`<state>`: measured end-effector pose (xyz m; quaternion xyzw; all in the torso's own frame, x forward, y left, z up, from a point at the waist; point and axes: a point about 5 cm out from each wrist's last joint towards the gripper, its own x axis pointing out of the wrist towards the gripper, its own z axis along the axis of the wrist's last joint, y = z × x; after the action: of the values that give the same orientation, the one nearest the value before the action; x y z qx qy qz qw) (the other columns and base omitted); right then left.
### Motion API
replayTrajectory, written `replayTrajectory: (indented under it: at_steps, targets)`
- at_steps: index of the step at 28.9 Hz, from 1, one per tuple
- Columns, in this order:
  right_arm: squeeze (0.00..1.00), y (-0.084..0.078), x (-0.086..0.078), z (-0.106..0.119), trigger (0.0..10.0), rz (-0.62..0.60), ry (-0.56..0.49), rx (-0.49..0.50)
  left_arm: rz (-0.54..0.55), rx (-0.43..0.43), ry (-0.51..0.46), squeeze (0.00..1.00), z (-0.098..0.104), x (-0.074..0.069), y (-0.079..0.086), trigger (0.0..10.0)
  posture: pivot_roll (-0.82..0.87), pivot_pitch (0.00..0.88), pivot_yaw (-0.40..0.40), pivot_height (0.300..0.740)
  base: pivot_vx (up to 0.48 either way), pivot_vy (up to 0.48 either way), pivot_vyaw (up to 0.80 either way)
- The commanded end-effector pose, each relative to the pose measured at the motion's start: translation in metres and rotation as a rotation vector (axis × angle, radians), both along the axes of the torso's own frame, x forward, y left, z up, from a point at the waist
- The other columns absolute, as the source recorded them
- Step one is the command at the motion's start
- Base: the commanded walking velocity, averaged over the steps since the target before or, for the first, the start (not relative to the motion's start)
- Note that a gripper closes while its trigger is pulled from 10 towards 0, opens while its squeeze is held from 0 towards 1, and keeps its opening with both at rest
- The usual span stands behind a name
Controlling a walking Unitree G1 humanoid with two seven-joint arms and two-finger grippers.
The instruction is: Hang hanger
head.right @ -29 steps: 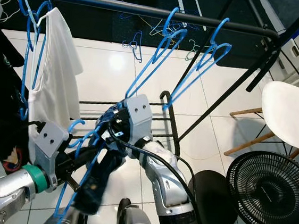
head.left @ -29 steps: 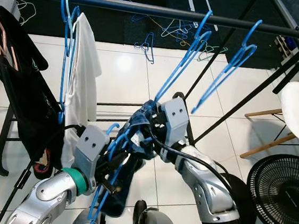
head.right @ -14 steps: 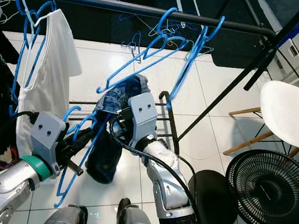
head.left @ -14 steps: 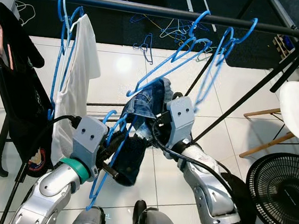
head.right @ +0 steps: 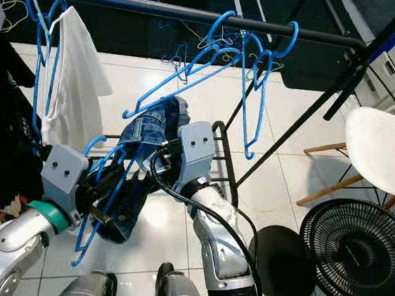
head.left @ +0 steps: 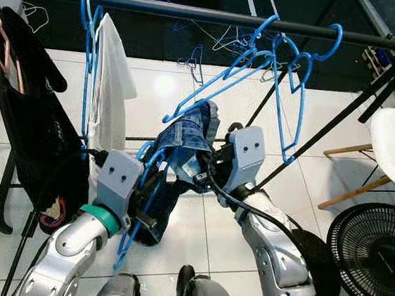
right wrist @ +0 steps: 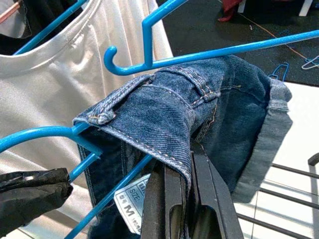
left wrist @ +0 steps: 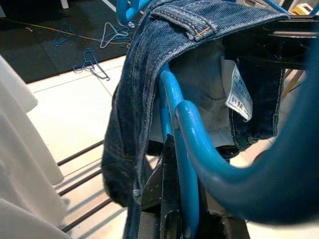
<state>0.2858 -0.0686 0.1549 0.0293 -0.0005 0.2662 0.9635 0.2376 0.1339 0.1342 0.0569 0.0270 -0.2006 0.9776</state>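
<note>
Left eye view: left gripper (head.left: 150,207) clamped on blue hanger (head.left: 137,216); right gripper (head.left: 200,173) pinching denim shorts (head.left: 184,136) below rail (head.left: 198,11).

Jeans (head.left: 184,136) on hanger (head.left: 147,185) between both hands, below rail (head.left: 198,10); shirt (head.left: 108,89) left, fan (head.left: 374,251) right.

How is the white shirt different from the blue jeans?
The white shirt hangs straight down on a blue hanger hooked over the black rail; the jeans sit bunched below the rail, not hung up yet. The shirt hangs free, touched by neither gripper; the jeans are pinched by the right gripper, and the left gripper clamps their hanger. The shirt is plain white, the jeans dark denim. Both go with blue hangers.
</note>
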Motion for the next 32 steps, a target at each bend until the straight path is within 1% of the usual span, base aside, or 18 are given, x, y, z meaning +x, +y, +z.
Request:
replayTrajectory:
  at_steps: [1, 10, 19, 32]
  targets:
    - [0.0, -0.0058, -0.0013, -0.0084, 0.0, -0.025, 0.024, 0.004, 0.012, -0.002, -0.024, 0.0, 0.0009, 0.0001, 0.0004, 10.0, 0.06, 0.103, -0.04, 0.733, 0.0, 0.0, 0.0]
    - [0.0, -0.0048, -0.0002, -0.0087, 0.0, -0.022, 0.023, 0.005, 0.015, -0.002, -0.02, 0.0, -0.0004, -0.0001, 0.0002, 10.0, 0.07, 0.103, -0.043, 0.733, -0.252, 0.0, 0.0]
    - [0.0, -0.0032, -0.0002, -0.0086, 0.0, -0.018, 0.02, 0.009, 0.018, -0.003, -0.015, 0.0, -0.0013, -0.0015, 0.0011, 10.0, 0.07, 0.107, -0.042, 0.733, -0.377, 0.0, 0.0]
    - [0.0, -0.0024, 0.001, -0.0094, 0.0, -0.017, 0.018, 0.008, 0.016, 0.0, -0.015, 0.0, -0.0015, 0.0001, 0.0015, 10.0, 0.07, 0.097, -0.04, 0.733, -0.4, 0.0, 0.0]
